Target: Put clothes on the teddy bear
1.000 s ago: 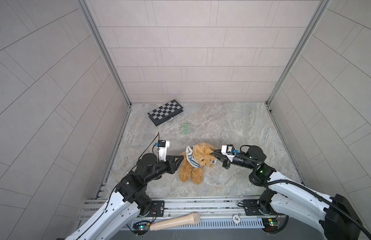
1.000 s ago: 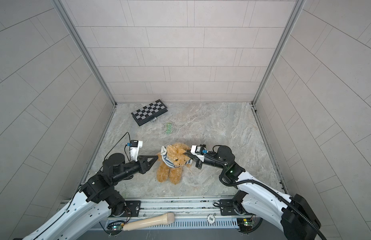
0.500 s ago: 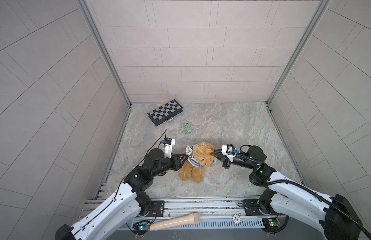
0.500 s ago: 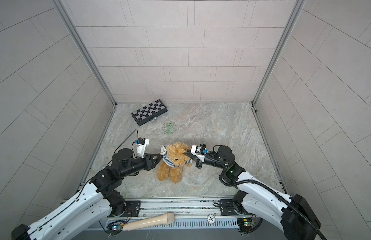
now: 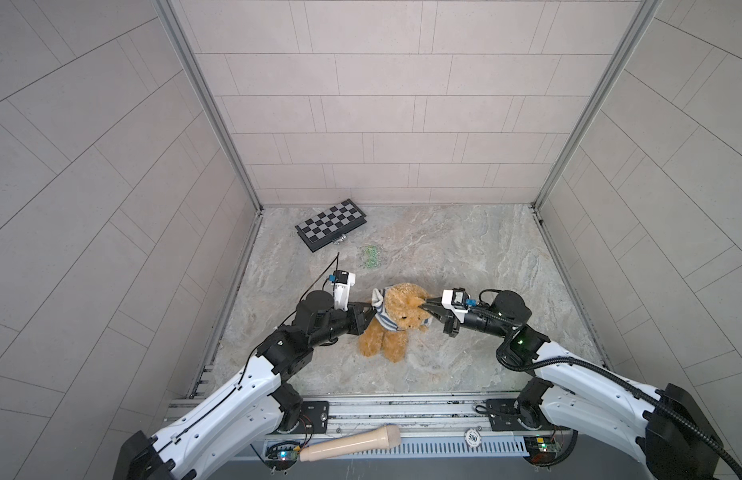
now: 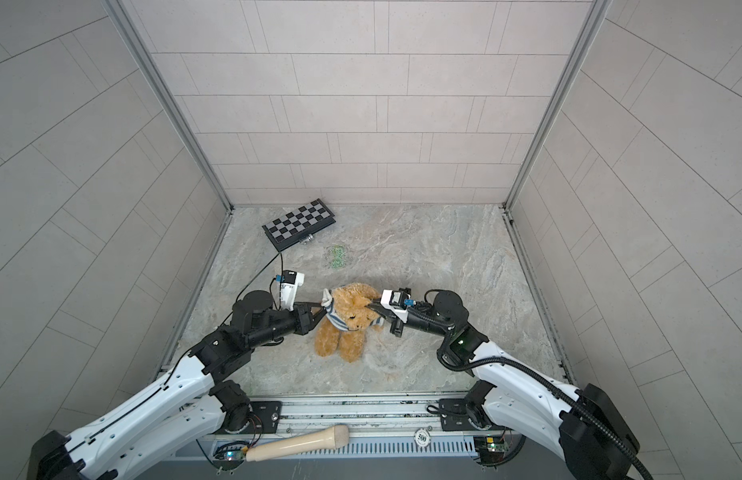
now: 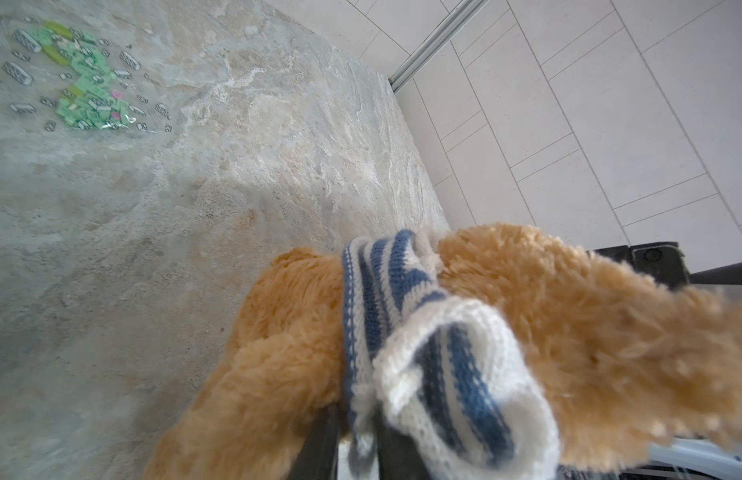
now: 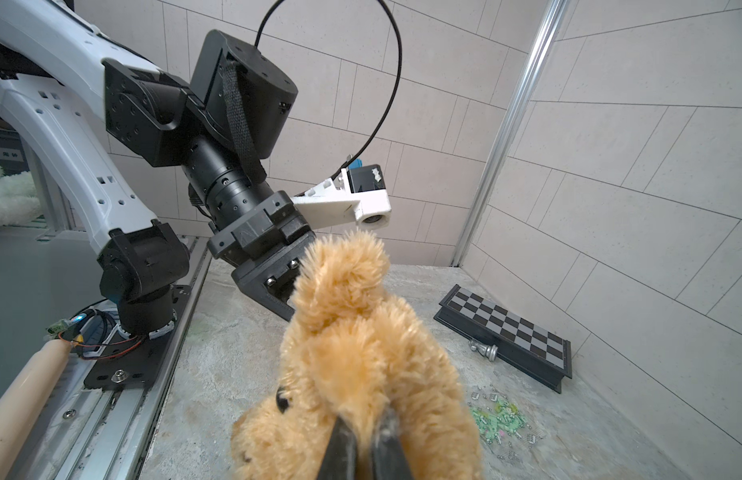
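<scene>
Left gripper [image 5: 367, 309] clamps the blue-white striped knit garment [image 7: 402, 332] bunched round the neck of the teddy bear [image 5: 396, 328]. Right gripper [image 5: 423, 306] is pinched tight on the bear's head fur, on the opposite side.

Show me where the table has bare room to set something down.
Bare: the back right, from the brick bag to the right wall, behind the right arm; also the strip between the teddy bear and the front rail. Crowded: the back left with the chessboard, and the middle, where both arms meet the bear.

A folded chessboard [image 5: 331, 224] lies by the back wall, near a bag of green bricks [image 5: 370, 257].
</scene>
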